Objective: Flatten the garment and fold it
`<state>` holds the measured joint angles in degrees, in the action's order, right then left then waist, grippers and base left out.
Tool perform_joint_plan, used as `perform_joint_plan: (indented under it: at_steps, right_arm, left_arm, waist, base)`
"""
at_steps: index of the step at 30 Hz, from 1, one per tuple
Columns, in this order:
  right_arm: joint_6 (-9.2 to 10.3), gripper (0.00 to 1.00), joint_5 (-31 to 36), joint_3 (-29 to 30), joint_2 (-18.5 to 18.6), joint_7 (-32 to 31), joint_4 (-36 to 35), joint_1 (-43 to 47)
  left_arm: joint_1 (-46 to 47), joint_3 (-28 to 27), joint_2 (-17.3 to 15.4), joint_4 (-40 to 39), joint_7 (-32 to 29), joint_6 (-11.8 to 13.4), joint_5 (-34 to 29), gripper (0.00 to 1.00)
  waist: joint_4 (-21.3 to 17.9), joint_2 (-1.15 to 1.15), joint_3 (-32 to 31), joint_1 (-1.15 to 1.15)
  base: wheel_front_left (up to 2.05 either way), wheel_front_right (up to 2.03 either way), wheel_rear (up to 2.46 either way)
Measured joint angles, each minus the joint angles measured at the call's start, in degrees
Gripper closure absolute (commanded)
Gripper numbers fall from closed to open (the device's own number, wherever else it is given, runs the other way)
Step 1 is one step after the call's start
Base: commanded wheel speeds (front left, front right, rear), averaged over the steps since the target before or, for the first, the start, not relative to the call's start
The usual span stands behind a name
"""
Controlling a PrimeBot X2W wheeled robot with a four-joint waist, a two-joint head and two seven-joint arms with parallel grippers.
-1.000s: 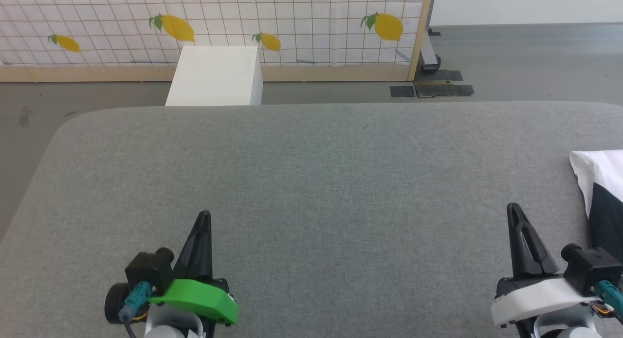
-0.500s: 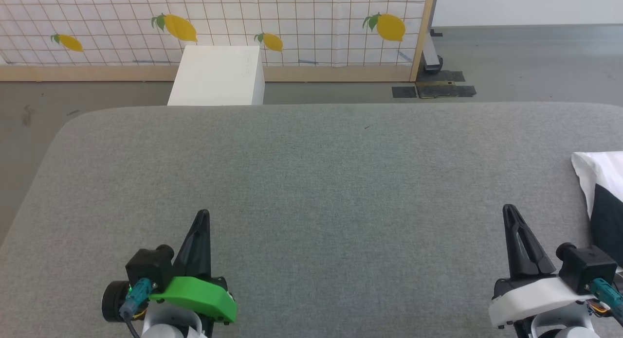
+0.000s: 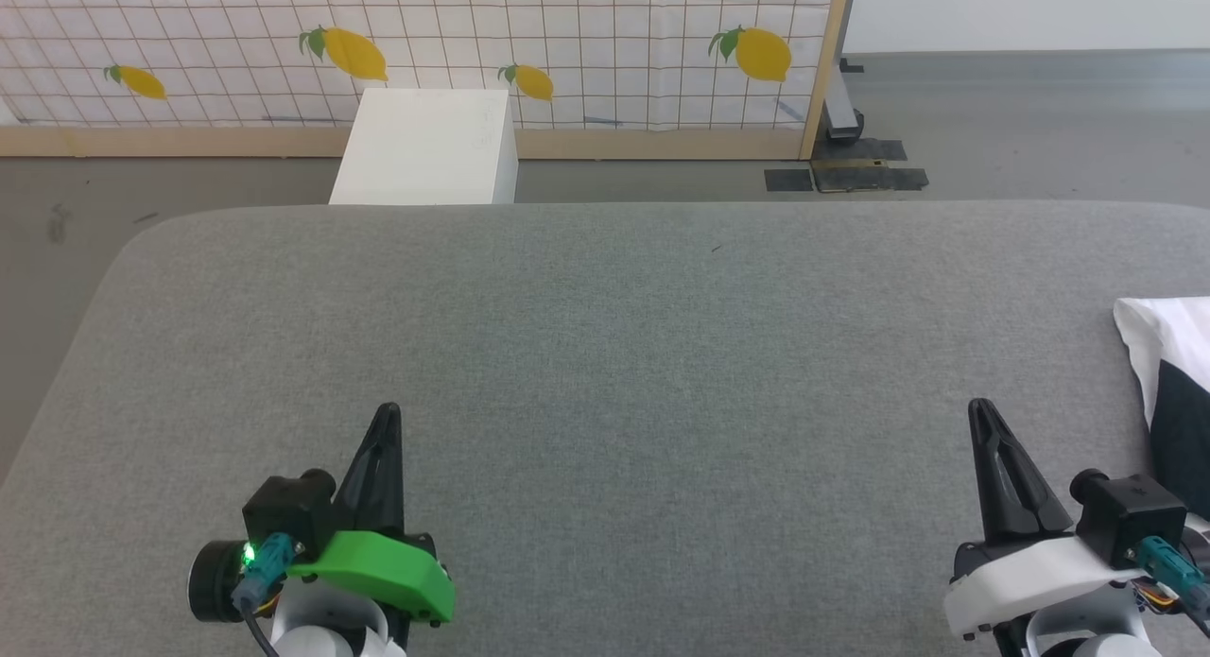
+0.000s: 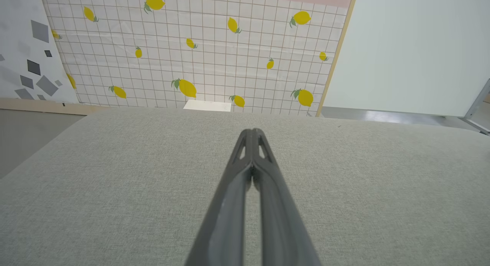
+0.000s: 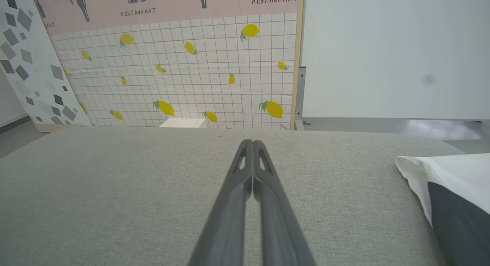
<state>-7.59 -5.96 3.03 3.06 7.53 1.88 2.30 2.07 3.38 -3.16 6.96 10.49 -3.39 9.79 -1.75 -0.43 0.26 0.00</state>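
White and black cloth, the garment (image 3: 1170,373), lies on the right end of the grey fabric-covered table (image 3: 605,336), at the right edge of the head view. A white corner and a black part beside it can be seen, and the rest is cut off by the frame, so I cannot tell how flat it lies. The right gripper (image 3: 976,409) is near it, on its left side, and is not touching the cloth. Its two dark fingers are pressed together along their length and hold nothing. The left gripper (image 3: 388,413) is well apart from the garment, over the left part of the table. Its fingers are also fully closed, with nothing between them. Both grippers point toward the far edge of the table. Behind that edge a white box (image 3: 425,146) stands on the grey floor (image 3: 1021,118), and behind the box is a wall panel (image 3: 586,33) with a grid and yellow lemons.
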Motion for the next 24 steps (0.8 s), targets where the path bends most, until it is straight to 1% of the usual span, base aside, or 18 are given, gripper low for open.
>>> perform_joint_plan:
  at_steps: [24]
  right_arm:
    - [0.0,1.0,1.7,-0.8,0.0,-2.0,-0.5,-0.2]
  left_arm:
    - [0.0,-0.8,0.0,-1.8,-2.8,1.0,-2.0,1.0]
  waist:
    - [0.5,0.0,-0.1,0.0]
  base:
    - [0.0,0.0,0.0]
